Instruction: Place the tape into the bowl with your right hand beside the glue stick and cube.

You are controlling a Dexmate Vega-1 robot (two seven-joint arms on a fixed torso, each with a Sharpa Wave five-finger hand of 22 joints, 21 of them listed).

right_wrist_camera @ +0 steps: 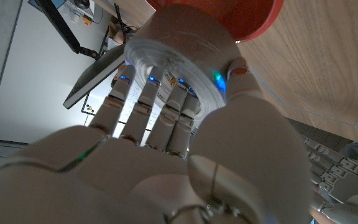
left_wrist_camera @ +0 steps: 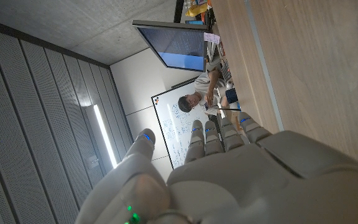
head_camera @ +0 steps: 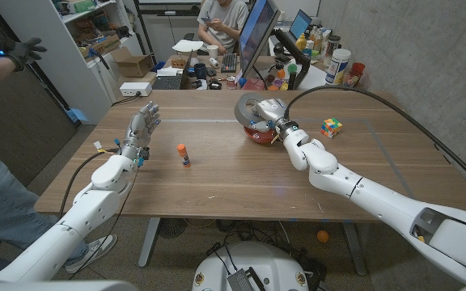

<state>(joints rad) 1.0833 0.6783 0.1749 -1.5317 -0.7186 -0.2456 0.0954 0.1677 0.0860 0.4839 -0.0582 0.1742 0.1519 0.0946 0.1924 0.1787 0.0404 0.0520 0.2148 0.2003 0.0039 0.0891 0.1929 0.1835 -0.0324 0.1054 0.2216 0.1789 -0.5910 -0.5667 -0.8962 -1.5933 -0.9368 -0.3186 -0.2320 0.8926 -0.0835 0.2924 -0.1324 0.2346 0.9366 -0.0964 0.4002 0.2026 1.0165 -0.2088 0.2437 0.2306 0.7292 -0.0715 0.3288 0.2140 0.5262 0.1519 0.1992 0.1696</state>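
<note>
A wooden tabletop (head_camera: 217,174) fills the middle of the frame, with cluttered desks, monitors and a seated person (head_camera: 221,20) along the top. Just right of centre, the right hand (head_camera: 272,111) grips the grey tape (head_camera: 251,107) directly over the red bowl (head_camera: 260,135); whether tape and bowl touch is hard to tell. The cube (head_camera: 331,127) sits right of the bowl, the glue stick (head_camera: 184,155) left of centre. At left, the left hand (head_camera: 141,129) is raised, fingers spread, holding nothing
</note>
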